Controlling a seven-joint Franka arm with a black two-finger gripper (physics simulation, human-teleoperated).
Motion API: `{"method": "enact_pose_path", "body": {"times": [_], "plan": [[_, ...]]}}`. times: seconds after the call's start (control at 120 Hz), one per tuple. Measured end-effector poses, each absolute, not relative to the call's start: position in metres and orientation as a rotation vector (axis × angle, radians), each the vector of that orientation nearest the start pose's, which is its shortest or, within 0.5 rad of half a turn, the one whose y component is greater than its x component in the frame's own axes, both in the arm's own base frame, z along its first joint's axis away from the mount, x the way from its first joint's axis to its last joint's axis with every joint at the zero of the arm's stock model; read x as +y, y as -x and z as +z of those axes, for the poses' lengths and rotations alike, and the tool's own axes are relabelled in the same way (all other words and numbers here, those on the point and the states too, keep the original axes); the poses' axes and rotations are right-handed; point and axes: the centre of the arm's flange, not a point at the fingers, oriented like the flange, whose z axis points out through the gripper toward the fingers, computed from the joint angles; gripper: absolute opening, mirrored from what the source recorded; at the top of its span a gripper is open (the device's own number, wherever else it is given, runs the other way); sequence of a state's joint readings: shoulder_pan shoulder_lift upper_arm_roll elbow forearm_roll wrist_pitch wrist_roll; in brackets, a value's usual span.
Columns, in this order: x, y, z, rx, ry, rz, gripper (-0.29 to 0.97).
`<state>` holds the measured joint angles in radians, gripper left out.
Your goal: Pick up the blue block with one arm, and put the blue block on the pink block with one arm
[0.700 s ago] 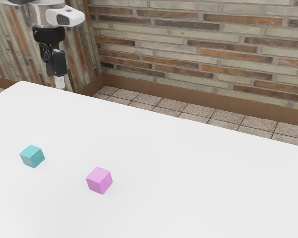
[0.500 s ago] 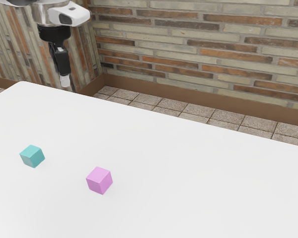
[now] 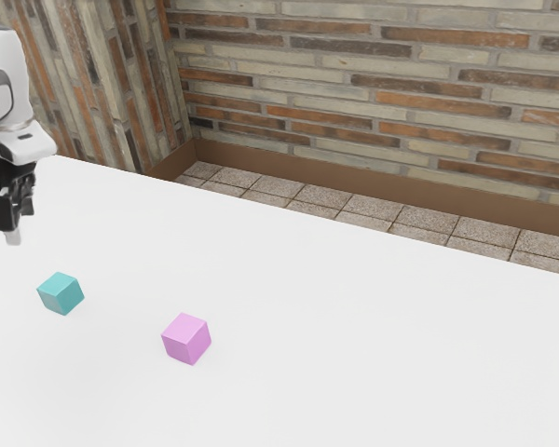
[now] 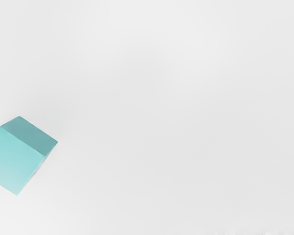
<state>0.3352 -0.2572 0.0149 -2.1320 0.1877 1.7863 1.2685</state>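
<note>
Two blocks, apart on the table [image 3: 373, 326]: blue block [image 3: 61, 293] toward the exterior view's left, pink block [image 3: 186, 338] to its right. Hovering off-centre above the blue block, gripper [image 3: 9, 233] empty, opening impossible to tell. Could clip an edge and shove it if lowered unaligned.

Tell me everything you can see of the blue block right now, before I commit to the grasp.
The blue block is a small teal-blue cube with plain, matte, unmarked faces. It sits flat on the white table, turned so an edge faces the exterior camera. Only the table touches it. The pink block lies apart from it, toward the exterior view's right. The claw hangs above it, toward the exterior view's left, clear of the cube.
</note>
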Motion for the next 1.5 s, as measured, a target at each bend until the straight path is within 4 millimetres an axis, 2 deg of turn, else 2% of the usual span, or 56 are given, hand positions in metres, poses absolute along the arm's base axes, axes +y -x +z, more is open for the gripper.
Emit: {"method": "enact_pose_path", "body": {"times": [0.142,0.233,0.317,0.358,0.417,0.592,0.658,0.833,0.917,1.067,1.283,1.408,1.5], "plan": [[0.199,-0.463,0.456,1.605,2.691,0.178,0.68],[0.215,-0.473,0.431,1.685,2.652,0.139,0.68],[0.229,-0.461,0.418,1.728,2.621,0.115,0.68],[0.230,-0.450,0.411,1.749,2.597,0.100,0.68],[0.228,-0.444,0.398,1.792,2.553,0.080,0.68],[0.228,-0.453,0.372,1.899,2.419,0.033,0.68],[0.232,-0.451,0.365,1.923,2.391,0.027,0.68],[0.253,-0.446,0.338,1.958,2.375,0.030,0.68],[0.267,-0.457,0.323,1.975,2.368,0.032,0.68],[0.269,-0.478,0.316,2.028,2.303,0.025,0.68],[0.295,-0.478,0.306,2.034,2.298,0.029,0.68],[0.303,-0.490,0.310,2.042,2.269,0.007,0.68],[0.307,-0.496,0.304,2.057,2.262,-0.001,0.68]]}}
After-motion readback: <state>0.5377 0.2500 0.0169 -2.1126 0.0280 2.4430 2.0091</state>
